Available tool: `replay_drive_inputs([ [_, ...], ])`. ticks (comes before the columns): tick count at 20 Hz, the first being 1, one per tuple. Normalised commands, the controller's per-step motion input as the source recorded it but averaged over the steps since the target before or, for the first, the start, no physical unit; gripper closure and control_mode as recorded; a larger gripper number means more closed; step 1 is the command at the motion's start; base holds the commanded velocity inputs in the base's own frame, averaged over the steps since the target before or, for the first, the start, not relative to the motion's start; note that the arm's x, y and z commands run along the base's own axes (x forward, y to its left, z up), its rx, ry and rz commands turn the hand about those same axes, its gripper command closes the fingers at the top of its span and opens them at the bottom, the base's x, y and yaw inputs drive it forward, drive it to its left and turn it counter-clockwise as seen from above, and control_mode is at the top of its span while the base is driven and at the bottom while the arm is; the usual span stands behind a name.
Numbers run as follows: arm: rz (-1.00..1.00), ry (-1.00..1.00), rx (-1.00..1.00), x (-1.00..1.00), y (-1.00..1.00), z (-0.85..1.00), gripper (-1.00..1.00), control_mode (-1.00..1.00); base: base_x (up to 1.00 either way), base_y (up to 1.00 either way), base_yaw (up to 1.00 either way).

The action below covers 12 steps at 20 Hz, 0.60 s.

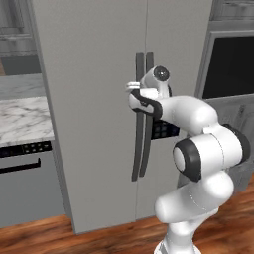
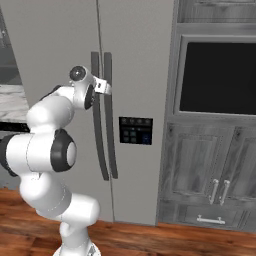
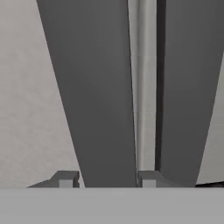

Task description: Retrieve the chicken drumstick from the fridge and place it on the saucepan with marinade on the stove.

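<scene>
The tall grey two-door fridge (image 1: 94, 124) stands shut, with its two long dark vertical handles side by side at the seam between the doors. The white arm's two-finger gripper (image 3: 107, 179) is up against the left door's dark handle (image 3: 98, 96): in the hand view one small dark fingertip (image 3: 65, 179) sits to the left of that bar and the other just to its right, in the gap before the right door's handle (image 3: 186, 87). So the fingers stand about half open and straddle the left handle, whose long axis runs upright, crossing the line between the tips. Whether the pads actually press on the bar is hard to tell from here; it looks like a bracket around it more than a firm clamp.

The chicken drumstick is presumably inside, behind the closed doors. The coming pull probably needs the fingers closed on this handle, then drawn outward toward the base.
</scene>
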Motion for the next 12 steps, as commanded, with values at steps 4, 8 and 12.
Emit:
replay_drive_inputs([
  [4, 0.00, 0.02, 0.00, -0.56, 0.00, 0.00, 1.00, -1.00, 0.00, 0.00, 0.00],
  [8, 0.00, 0.02, 0.00, -0.62, 0.00, 0.00, 1.00, -1.00, 0.00, 0.00, 0.00],
  [12, 0.00, 0.06, 0.00, -0.66, 0.02, 0.00, 1.00, -1.00, 0.00, 0.00, 0.00],
])
